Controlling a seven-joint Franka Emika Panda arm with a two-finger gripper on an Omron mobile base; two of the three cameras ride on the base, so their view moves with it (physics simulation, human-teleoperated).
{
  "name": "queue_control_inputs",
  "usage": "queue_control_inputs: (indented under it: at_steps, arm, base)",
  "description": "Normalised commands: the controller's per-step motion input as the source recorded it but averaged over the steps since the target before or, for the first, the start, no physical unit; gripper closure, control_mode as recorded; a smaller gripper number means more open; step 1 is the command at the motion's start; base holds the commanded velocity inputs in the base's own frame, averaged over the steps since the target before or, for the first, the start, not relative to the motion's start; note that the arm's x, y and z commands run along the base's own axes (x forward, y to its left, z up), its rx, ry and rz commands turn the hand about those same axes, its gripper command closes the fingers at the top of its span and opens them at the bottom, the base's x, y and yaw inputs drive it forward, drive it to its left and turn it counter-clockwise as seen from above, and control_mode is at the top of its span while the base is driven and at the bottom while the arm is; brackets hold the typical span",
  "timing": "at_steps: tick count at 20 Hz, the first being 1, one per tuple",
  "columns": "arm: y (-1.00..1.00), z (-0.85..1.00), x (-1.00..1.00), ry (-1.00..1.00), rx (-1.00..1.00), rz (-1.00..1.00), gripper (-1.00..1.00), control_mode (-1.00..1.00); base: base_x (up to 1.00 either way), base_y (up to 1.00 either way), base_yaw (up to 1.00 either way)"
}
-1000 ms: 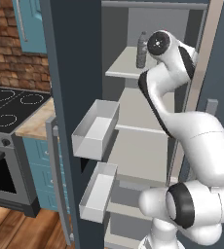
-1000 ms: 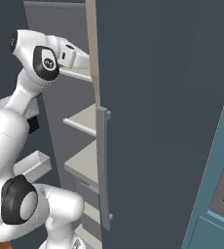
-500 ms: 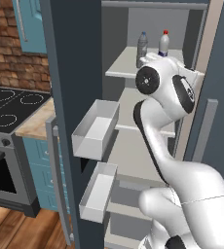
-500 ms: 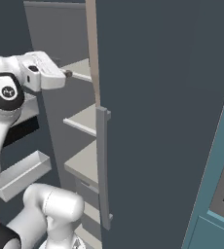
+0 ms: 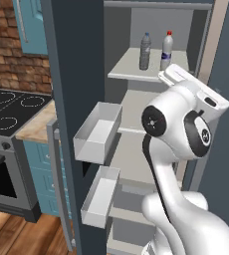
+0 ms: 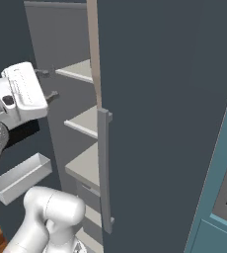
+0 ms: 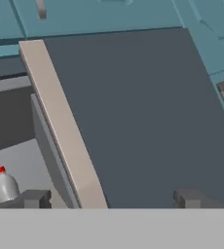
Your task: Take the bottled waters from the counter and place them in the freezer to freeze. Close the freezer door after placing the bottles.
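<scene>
Bottles: grey bottle (image 5: 145, 51) and red-cap bottle (image 5: 167, 51) stand side by side on freezer shelf (image 5: 131, 72).
End effector (image 6: 50, 84): released, holds nothing.
Freezer door (image 5: 79, 99): open.

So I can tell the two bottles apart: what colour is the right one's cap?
Red, on the clear-white bottle; clearest in the left base view.
</scene>
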Motion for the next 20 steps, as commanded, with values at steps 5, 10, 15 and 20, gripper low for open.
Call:
queue_control_inputs:
  at_steps: [5,10,15,20]
  arm:
    - [-0.01,0.0,-0.05,-0.01,0.0,0.0,-1.0,-1.0]
    - [0.07,0.0,-0.22,0.0,0.0,-0.01,-1.0,1.0]
    - [0.0,0.0,0.0,0.0,0.0,0.0,-1.0,1.0]
    - [0.0,0.0,0.0,0.0,0.0,0.0,-1.0,1.0]
  base:
    - [0.0,0.0,0.0]
    - [-0.54,0.25,-0.06]
    - [-0.64,0.51,-0.26]
    - [-0.33,0.54,-0.31]
